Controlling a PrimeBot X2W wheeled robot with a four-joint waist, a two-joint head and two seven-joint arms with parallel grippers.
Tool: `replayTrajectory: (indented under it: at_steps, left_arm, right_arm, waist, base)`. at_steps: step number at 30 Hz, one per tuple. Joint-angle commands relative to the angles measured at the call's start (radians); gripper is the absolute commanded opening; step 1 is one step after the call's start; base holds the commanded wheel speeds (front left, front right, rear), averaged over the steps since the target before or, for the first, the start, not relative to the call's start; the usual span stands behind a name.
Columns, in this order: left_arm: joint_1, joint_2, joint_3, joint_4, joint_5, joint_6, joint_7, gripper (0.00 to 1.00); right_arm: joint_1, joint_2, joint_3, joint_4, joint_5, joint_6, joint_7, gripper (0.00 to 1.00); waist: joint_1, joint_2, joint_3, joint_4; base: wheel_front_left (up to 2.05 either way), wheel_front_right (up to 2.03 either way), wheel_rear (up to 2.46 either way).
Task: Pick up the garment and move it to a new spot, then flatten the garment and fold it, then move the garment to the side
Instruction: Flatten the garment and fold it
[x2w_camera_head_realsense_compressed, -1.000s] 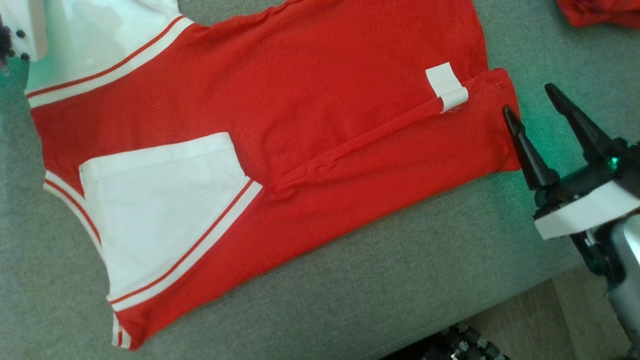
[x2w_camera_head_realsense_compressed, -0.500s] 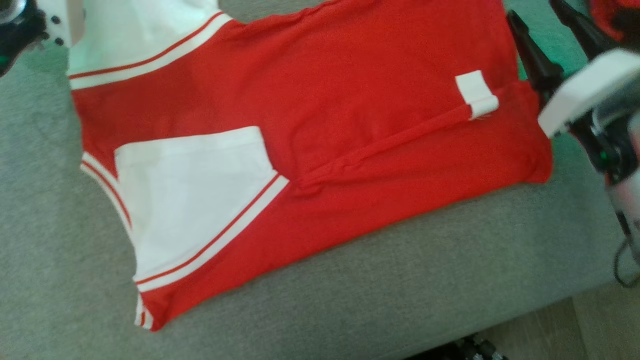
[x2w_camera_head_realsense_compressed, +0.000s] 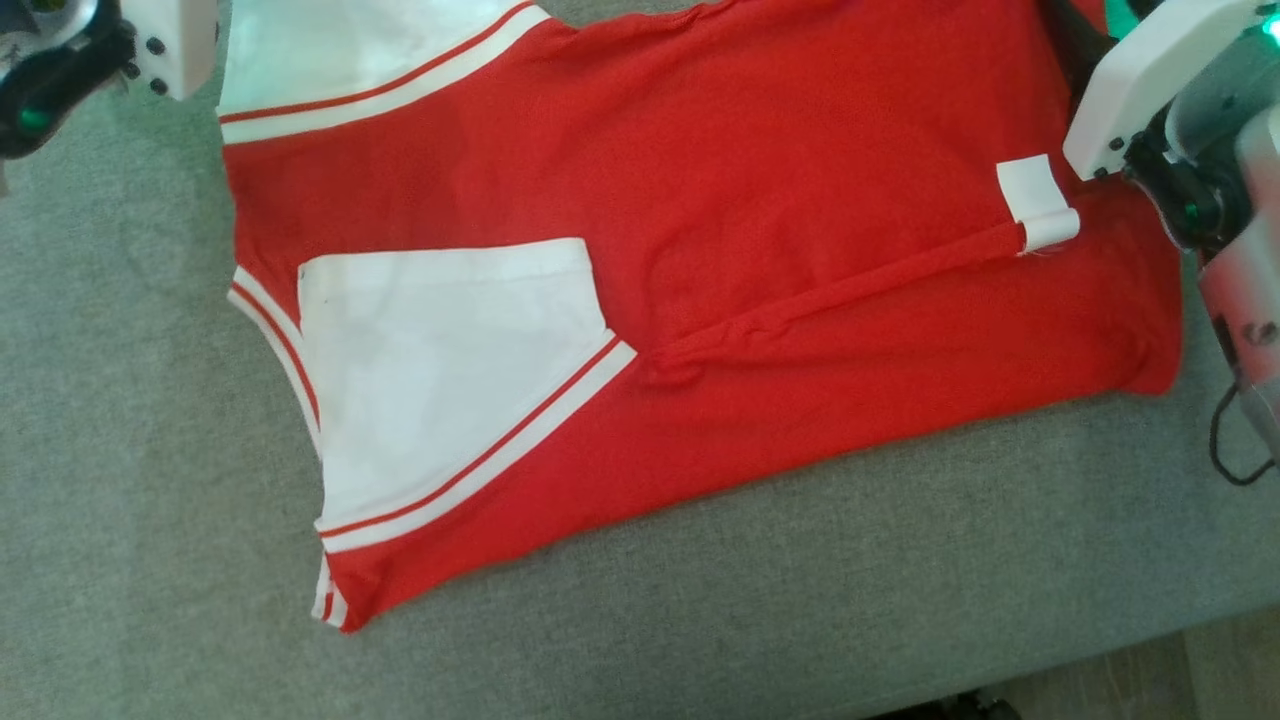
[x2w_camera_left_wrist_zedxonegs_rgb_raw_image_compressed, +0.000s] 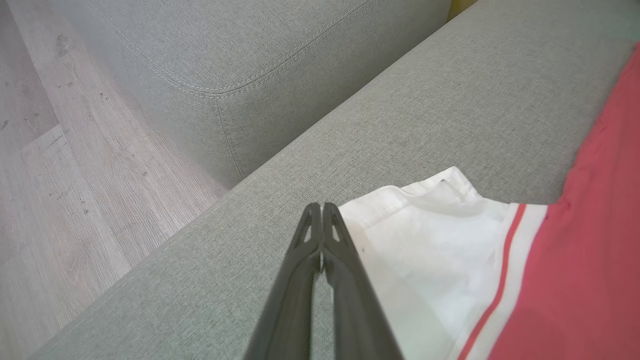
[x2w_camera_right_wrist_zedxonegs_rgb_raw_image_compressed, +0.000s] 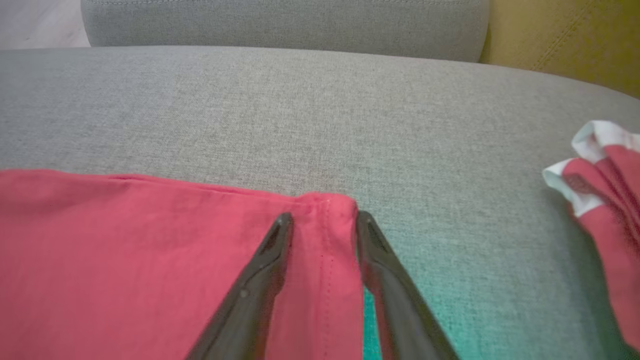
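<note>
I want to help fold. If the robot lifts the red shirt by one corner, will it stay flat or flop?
Probably flop: the red shirt is thin cloth, creased along a ridge. Likely light too. Pushed, it may bunch rather than slide, since the grey cushion looks rough.

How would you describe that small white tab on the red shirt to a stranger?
On the grey sofa cushion lies a red shirt with white sleeves. Near its right edge in the head view, a small white tab folds over a raised red seam. Unlike the sleeves, it is tiny and carries no red stripe.
</note>
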Motion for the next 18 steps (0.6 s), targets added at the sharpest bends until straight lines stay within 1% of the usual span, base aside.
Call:
replayTrajectory:
  at_steps: [1, 3, 5, 12, 13, 14, 15, 17, 18]
  left_arm:
    - [-0.072, 0.041, 0.035, -0.019, -0.013, 0.002, -0.010, 0.00]
    - [-0.078, 0.044, 0.020, -0.018, -0.023, 0.002, -0.019, 0.00]
    - [-0.081, 0.047, 0.009, -0.016, -0.028, 0.002, -0.025, 0.00]
    - [-0.093, 0.052, -0.024, -0.007, -0.047, 0.002, -0.044, 0.00]
    - [-0.095, 0.053, -0.029, -0.006, -0.050, 0.002, -0.046, 0.00]
    - [-0.096, 0.053, -0.034, -0.005, -0.052, 0.002, -0.049, 0.00]
    - [-0.096, 0.053, -0.034, -0.005, -0.052, 0.002, -0.049, 0.00]
    - [-0.099, 0.055, -0.043, -0.002, -0.057, 0.002, -0.054, 0.00]
    - [-0.101, 0.056, -0.047, -0.001, -0.059, 0.002, -0.058, 0.00]
  right_arm:
    - [-0.008, -0.002, 0.009, -0.007, 0.000, -0.001, -0.012, 0.56]
    - [-0.025, 0.001, 0.026, 0.021, 0.008, -0.001, -0.023, 0.43]
    - [-0.036, 0.000, 0.037, 0.037, 0.015, -0.001, -0.033, 0.34]
    - [-0.065, -0.006, 0.074, 0.083, 0.045, -0.001, -0.069, 0.25]
    - [-0.069, -0.007, 0.079, 0.089, 0.049, -0.001, -0.073, 0.25]
    - [-0.073, -0.008, 0.085, 0.093, 0.052, -0.001, -0.078, 0.22]
    - [-0.073, -0.008, 0.085, 0.093, 0.052, -0.001, -0.078, 0.22]
    - [-0.081, -0.011, 0.096, 0.103, 0.057, -0.001, -0.087, 0.04]
    - [-0.085, -0.013, 0.102, 0.108, 0.058, -0.001, -0.094, 0.00]
  waist:
    - [-0.0001, 0.0000, 0.000, 0.002]
    - [-0.0001, 0.0000, 0.000, 0.004]
    - [-0.0001, 0.0000, -0.001, 0.006]
    - [-0.0001, 0.0000, -0.001, 0.016]
    - [-0.0001, 0.0000, -0.001, 0.018]
    - [-0.0001, 0.0000, -0.001, 0.019]
    - [-0.0001, 0.0000, -0.001, 0.019]
    - [-0.0001, 0.0000, -0.001, 0.022]
    - [-0.0001, 0.0000, -0.001, 0.023]
  base:
    - [0.00, 0.00, 0.00]
    - [0.00, 0.00, 0.00]
    - [0.00, 0.00, 0.00]
    - [0.00, 0.00, 0.00]
    - [0.00, 0.00, 0.00]
    - [0.00, 0.00, 0.00]
    - [0.00, 0.00, 0.00]
    - [0.00, 0.00, 0.00]
    - [0.00, 0.00, 0.00]
